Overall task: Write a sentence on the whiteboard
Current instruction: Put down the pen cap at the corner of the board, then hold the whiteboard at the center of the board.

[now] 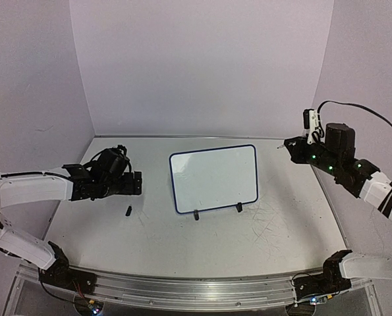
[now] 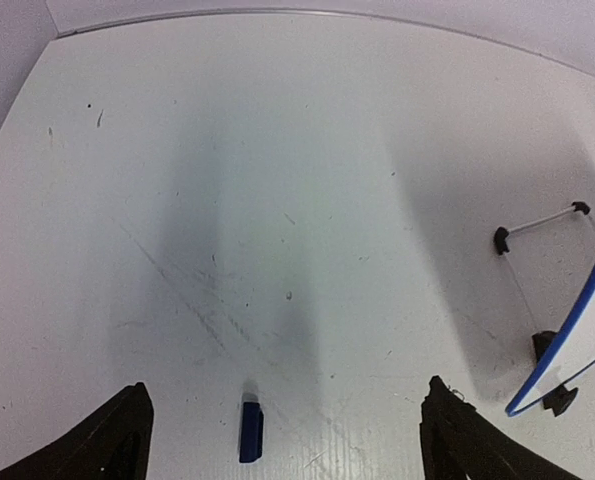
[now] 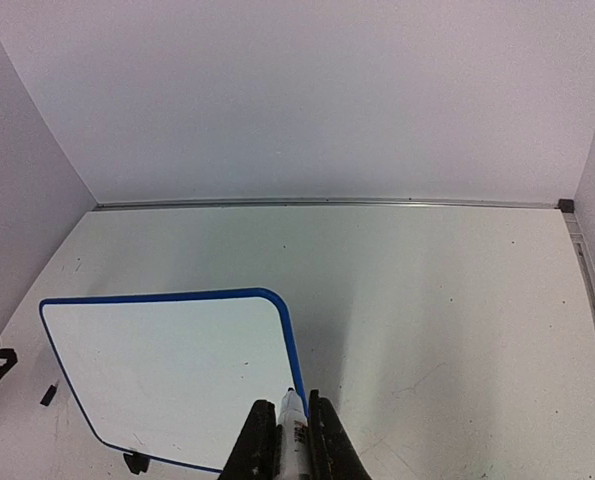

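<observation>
Your whiteboard (image 1: pixel 213 178) stands near the middle of the counter (image 1: pixel 281 224), tilted back on two little black feet (image 1: pixel 196 214), with its blue frame all the way round. Its face shows plain white in the overhead view and in the right wrist view.

Your left end effector (image 1: pixel 135 184) is to the left of the board and well apart from it. Its fingers (image 2: pixel 107 440) are spread wide and grip nothing. In the left wrist view a small dark blue cap (image 2: pixel 251 432) lies flat on the counter between the two fingertips, touched by neither (overhead it is just a dark speck in front of the end effector).

Your right end effector (image 1: pixel 293 146) is raised off the board's right side, clear of the frame. It is closed on a white-barrelled marker (image 3: pixel 292 415), which is pinched between the two fingers with its tip pointing forward towards the board's near corner.
</observation>
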Robot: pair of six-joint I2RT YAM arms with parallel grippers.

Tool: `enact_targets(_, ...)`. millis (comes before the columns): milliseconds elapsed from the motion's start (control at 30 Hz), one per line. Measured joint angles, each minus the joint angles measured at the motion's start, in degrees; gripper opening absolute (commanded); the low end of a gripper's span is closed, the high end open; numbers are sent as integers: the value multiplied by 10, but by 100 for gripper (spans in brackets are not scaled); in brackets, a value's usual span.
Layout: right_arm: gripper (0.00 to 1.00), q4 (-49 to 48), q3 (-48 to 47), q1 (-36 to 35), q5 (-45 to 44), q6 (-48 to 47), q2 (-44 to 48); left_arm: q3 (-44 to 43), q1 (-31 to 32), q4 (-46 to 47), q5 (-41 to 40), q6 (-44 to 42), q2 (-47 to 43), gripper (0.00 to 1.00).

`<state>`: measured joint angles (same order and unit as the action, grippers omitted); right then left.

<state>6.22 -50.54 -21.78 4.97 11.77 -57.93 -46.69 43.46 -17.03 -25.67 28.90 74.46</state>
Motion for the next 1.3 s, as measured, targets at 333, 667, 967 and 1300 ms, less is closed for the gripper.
enact_targets(333,0,6,-2,-4,6,-14,7,33,0,80,92,-25,-57,98)
enact_targets(667,0,-38,-53,-95,16,-55,-67,126,-28,295,344,-40,-66,93)
enact_targets(967,0,-111,-137,-223,25,-97,-224,156,-106,505,544,-23,89,85)
enact_targets(1300,0,-162,-182,-247,70,-135,-335,96,-149,673,702,14,287,79)
